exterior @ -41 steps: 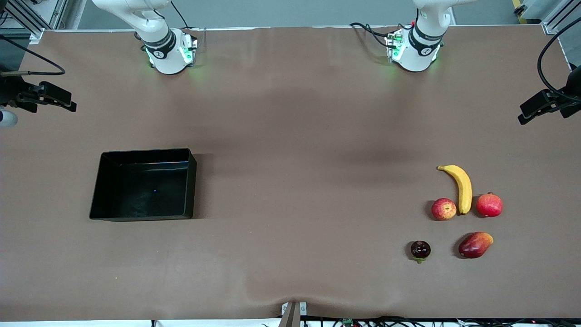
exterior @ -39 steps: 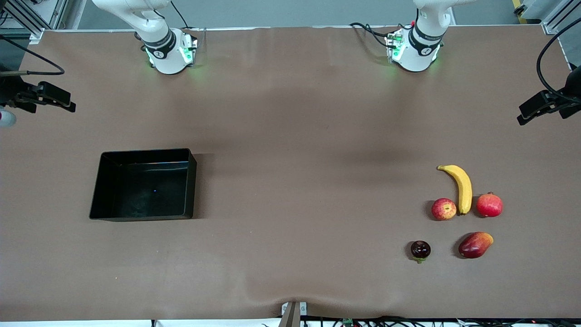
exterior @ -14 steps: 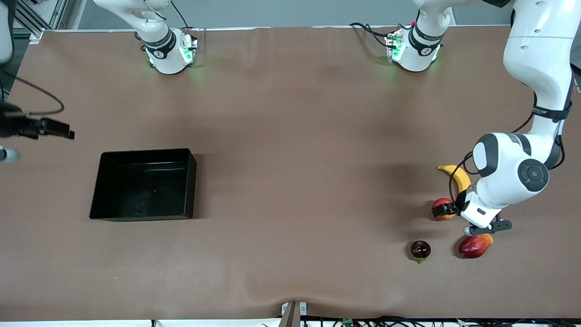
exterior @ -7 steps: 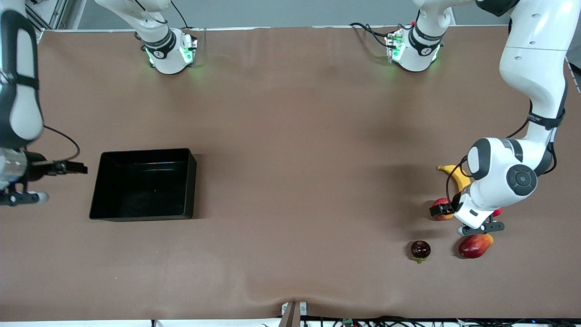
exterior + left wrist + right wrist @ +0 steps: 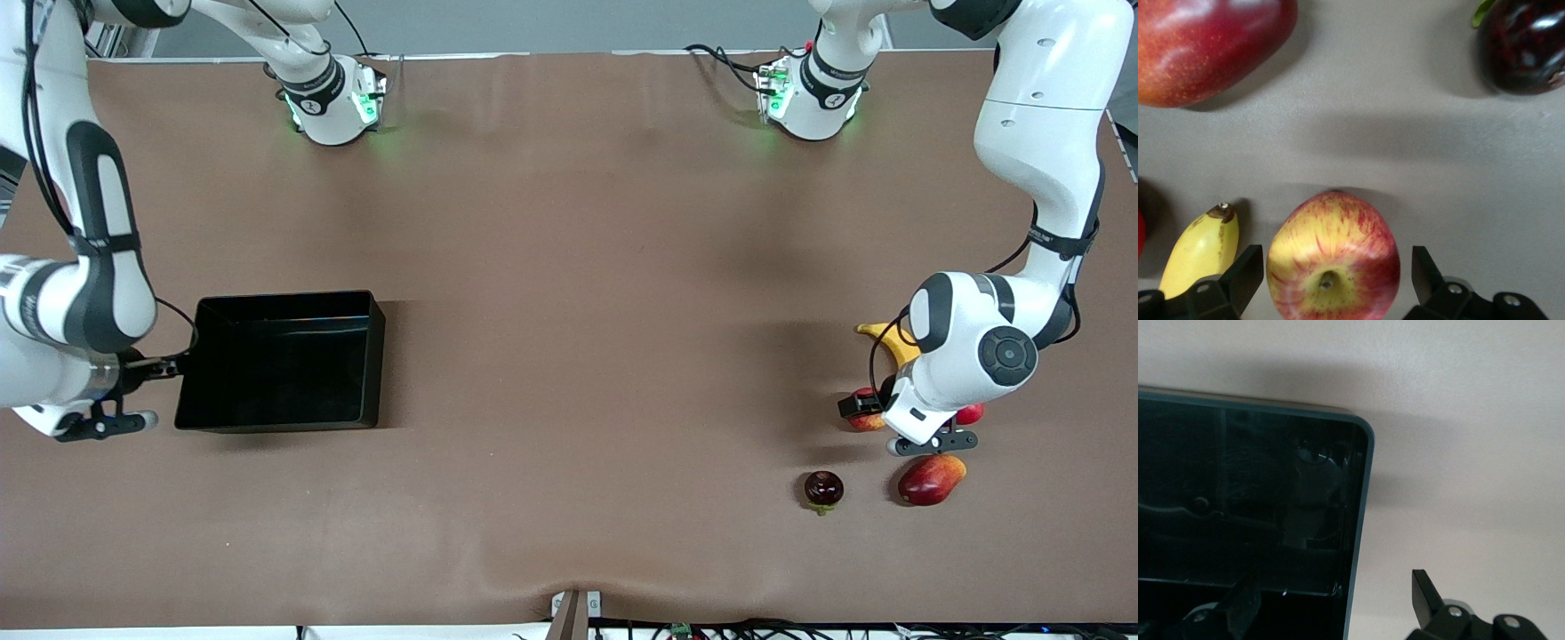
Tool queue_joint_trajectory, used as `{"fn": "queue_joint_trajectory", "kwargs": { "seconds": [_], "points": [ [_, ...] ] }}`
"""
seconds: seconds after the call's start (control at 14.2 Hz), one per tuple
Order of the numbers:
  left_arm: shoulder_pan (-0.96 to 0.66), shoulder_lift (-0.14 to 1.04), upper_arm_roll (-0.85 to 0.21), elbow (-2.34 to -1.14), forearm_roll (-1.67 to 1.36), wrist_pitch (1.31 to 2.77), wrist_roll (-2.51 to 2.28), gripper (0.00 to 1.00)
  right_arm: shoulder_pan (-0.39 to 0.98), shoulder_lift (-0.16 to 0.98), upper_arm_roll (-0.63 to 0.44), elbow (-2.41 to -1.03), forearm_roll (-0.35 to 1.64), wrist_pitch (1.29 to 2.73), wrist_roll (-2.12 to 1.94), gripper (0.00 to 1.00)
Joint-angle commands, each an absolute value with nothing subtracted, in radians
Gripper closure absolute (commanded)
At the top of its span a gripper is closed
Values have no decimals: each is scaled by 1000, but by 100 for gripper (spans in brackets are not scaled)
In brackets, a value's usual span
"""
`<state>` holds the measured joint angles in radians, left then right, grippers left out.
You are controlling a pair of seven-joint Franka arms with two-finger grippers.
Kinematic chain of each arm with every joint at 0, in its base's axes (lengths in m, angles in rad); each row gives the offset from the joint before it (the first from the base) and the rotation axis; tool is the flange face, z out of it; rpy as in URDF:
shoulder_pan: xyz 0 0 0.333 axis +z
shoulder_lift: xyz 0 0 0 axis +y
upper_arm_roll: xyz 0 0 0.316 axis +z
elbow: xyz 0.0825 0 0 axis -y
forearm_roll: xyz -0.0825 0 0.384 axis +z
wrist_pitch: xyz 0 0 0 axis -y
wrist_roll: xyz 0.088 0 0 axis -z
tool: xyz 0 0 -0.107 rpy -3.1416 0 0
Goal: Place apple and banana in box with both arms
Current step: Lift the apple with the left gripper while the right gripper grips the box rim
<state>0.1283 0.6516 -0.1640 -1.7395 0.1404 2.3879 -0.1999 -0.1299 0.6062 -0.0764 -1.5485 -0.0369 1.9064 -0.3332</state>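
Left gripper [image 5: 1331, 283] open, its fingers astride the apple [image 5: 1332, 259], not yet clamped; banana [image 5: 1201, 250] just beside. Right gripper [image 5: 1331, 607] open, straddling the wall of the box [image 5: 1361, 520] at the right arm's end.

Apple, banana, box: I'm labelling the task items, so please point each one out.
apple [image 5: 1333, 257]: left wrist view, streaked top near the dimple.
banana [image 5: 1201, 250]: left wrist view, yellow end beside the apple.
box [image 5: 283, 302]: front view, wall nearest the bases.
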Motion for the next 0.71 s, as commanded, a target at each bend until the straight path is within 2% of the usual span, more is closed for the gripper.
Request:
{"fn": "queue_joint_trajectory", "kwargs": {
  "seconds": [0.0, 0.07, 0.14, 0.35, 0.49, 0.64],
  "points": [
    [129, 641, -163, -1755, 166, 2387, -215, 47, -156, 640, -60, -1528, -46, 1923, -362, 0],
    [129, 637, -163, -1753, 167, 2384, -209, 81, -158, 650, -60, -1528, -45, 1928, -362, 0],
    [126, 632, -164, -1750, 167, 2370, -215, 100, -156, 653, -60, -1529, -44, 1928, -364, 0],
    [117, 595, -172, -1736, 167, 2309, -224, 100, -158, 664, -58, -1537, -43, 1927, -364, 0],
    [106, 562, -181, -1733, 166, 2280, -224, 100, -158, 673, -58, -1542, -43, 1928, -365, 8],
    [84, 535, -190, -1701, 166, 2209, -225, 100, -158, 673, -58, -1542, -40, 1930, -367, 10]
  ]
}}
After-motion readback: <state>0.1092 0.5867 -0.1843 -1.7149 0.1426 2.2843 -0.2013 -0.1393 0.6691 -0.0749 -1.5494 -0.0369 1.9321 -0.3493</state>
